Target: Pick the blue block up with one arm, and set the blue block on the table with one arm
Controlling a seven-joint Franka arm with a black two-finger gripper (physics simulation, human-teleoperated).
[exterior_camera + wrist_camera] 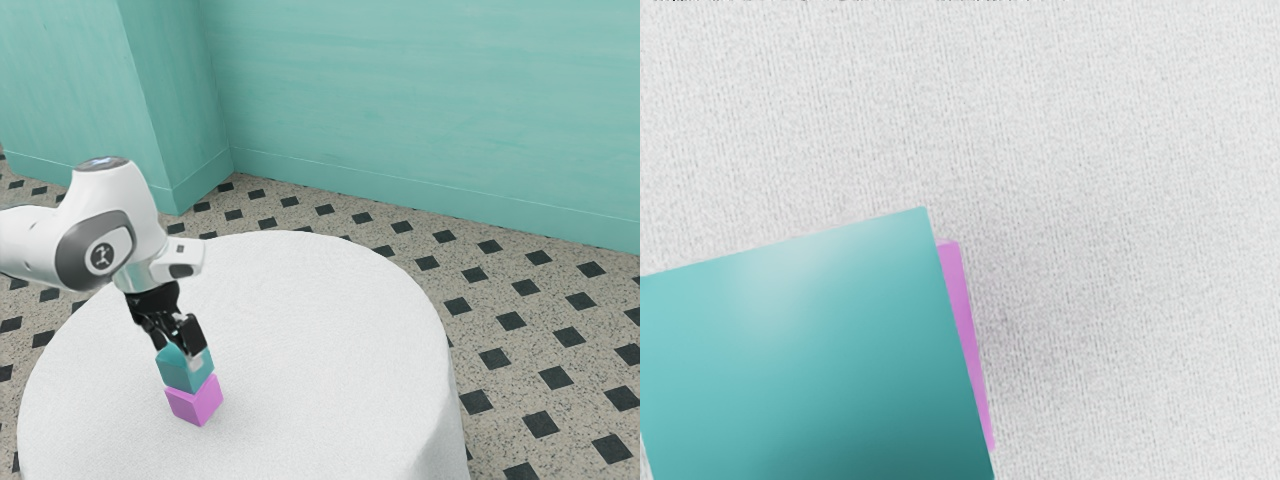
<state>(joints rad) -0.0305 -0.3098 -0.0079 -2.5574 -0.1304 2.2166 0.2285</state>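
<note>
- The teal wall (400, 100) and the speckled floor with dark diamond insets (533, 345) lie beyond the work; nothing there bears on your task.
- The round, white-clothed bench (320, 340) carries both blocks. Its flat cloth runs on toward the exterior view's right, which gives you a level place to set a block down beside the pair.
- The white Franka arm (110, 235) reaches in from the exterior view's left and brings the wrist over the stack. That approach from above makes sense: the upper block can be taken without going near the base of the lower one.
- The black hand (180, 352) is at the top of the stack, down at the blue block (176, 371). You cannot tell from here whether it has a firm grip or is merely around the block, so confirm that before lifting.
- The blue block, teal in shade, sits atop the pink block (194, 403) and seems to rest on it. Their edges do not quite line up; in the wrist view a pink strip shows along one side.
- The pink block stands on the cloth as a pedestal, keeping the blue one off the bench. Judging by this, you next need a straight lift, since sideways drag could shove or topple the support.
</note>
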